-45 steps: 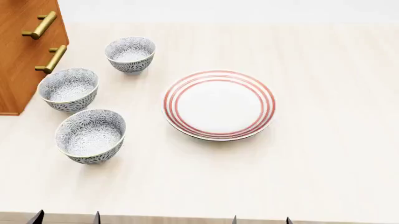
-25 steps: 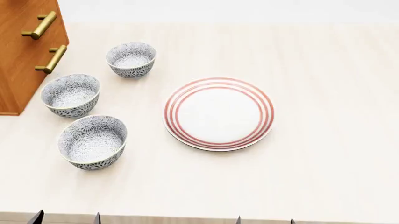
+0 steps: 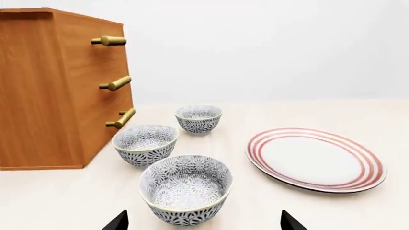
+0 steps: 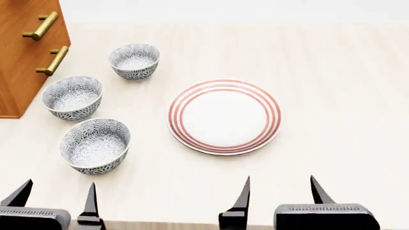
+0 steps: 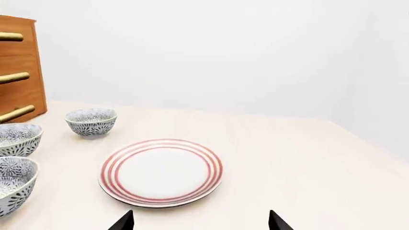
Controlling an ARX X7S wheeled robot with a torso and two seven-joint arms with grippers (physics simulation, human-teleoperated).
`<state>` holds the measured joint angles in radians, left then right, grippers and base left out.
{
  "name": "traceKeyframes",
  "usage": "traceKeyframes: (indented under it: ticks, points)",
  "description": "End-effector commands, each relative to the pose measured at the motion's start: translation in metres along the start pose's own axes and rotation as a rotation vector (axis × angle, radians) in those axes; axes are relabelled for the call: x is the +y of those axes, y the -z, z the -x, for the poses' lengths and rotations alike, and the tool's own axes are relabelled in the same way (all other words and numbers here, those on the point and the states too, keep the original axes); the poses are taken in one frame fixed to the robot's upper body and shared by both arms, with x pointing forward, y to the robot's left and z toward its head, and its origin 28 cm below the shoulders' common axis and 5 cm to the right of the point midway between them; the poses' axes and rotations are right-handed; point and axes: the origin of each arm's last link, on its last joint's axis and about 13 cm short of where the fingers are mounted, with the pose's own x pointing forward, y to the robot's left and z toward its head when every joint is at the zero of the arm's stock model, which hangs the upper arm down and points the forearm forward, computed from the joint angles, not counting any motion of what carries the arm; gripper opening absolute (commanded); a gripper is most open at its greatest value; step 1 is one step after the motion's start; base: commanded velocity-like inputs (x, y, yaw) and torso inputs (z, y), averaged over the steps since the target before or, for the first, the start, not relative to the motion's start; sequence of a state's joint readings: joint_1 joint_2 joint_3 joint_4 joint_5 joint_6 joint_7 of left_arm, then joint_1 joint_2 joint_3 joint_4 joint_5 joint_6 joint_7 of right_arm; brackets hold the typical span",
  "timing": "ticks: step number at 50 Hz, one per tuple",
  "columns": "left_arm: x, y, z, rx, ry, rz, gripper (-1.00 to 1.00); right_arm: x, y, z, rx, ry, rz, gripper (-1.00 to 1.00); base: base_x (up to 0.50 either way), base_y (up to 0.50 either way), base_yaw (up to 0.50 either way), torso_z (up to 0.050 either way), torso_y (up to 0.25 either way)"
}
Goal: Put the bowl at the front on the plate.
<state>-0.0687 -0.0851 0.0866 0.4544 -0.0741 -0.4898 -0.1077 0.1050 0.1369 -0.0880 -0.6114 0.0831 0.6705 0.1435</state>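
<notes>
On the pale wooden table [image 4: 332,72], the bowl [image 4: 95,145] named by the task stands upright at about eight o'clock in the head view, the nearest of three alike. A second bowl [image 4: 72,97] sits just beyond it at about nine o'clock, and a third bowl [image 4: 134,61] lies farther back at about eleven o'clock. None of the three touches another. The plate [image 4: 224,116] lies flat near the centre, at three o'clock from the front bowl and apart from it, with nothing on it. A wooden cabinet [image 4: 26,52] with brass handles [image 4: 52,60] stands at ten o'clock, beside the two rear bowls. The left gripper [image 4: 54,197] hangs at the near table edge at seven o'clock, its fingers spread apart and holding nothing, just short of the front bowl. The right gripper [image 4: 281,193] hangs at five o'clock, fingers likewise spread and holding nothing, short of the plate.
</notes>
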Motion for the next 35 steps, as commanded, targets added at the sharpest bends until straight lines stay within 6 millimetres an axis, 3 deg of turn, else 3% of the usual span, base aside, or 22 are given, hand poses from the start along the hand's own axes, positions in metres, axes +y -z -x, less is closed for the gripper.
traceKeyframes:
  ticks: [1,10,16,20,23,25,35]
  points:
    - [-0.003,-0.050,0.004,-0.025,0.030,0.026,1.00,-0.006,-0.056,0.008,-0.062,-0.002,0.083,1.00,0.00,0.00,0.00,0.000,0.000]
    - [-0.003,-0.103,-0.001,-0.046,0.049,0.047,1.00,-0.016,-0.106,0.004,-0.088,0.021,0.167,1.00,0.00,0.00,0.00,0.000,0.000]
    - [-0.004,-0.144,-0.004,-0.136,0.046,0.042,1.00,-0.026,-0.146,0.000,-0.149,0.225,0.198,1.00,0.00,0.00,0.00,0.000,0.000]
    - [-0.004,-0.165,-0.002,-0.168,0.055,0.051,1.00,-0.020,-0.168,0.015,-0.158,0.015,0.233,1.00,0.00,0.00,0.00,0.000,0.000]
    - [0.001,-0.181,-0.003,-0.161,-0.039,0.071,1.00,-0.019,-0.181,0.017,-0.176,0.010,0.260,1.00,0.00,0.00,0.00,0.000,0.000]
    - [-0.004,-0.188,0.005,-0.169,0.074,0.066,1.00,-0.019,-0.189,0.018,-0.187,0.011,0.273,1.00,0.00,0.00,0.00,0.000,0.000]
    - [-0.005,-0.222,0.006,-0.206,0.091,0.084,1.00,-0.018,-0.217,0.017,-0.213,-0.016,0.314,1.00,0.00,0.00,0.00,0.000,0.000]
